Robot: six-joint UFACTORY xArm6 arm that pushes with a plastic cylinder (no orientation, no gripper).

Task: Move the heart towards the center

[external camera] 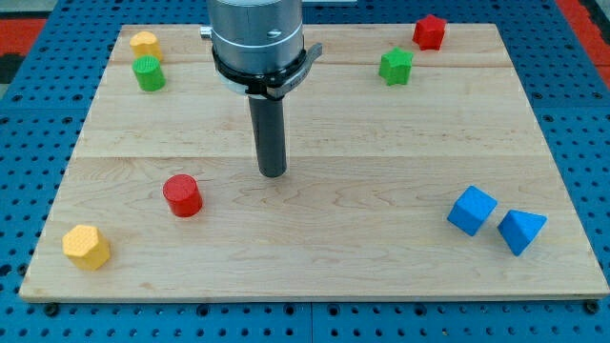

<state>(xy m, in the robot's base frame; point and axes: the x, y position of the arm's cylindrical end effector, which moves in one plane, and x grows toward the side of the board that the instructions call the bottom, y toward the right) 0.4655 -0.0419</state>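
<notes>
A yellow block (144, 43) that looks heart-shaped sits near the board's top left corner. It touches or nearly touches a green round block (149, 73) just below it. My tip (273, 174) rests on the wooden board (381, 267) near its middle, far to the right of and below the yellow heart. It touches no block. The nearest block is a red cylinder (181, 195), to the tip's left and a little lower.
A yellow hexagonal block (86, 246) lies at the bottom left. A green star-like block (396, 66) and a red block (429, 31) sit at the top right. A blue cube (472, 210) and a blue triangular block (521, 230) sit at the bottom right.
</notes>
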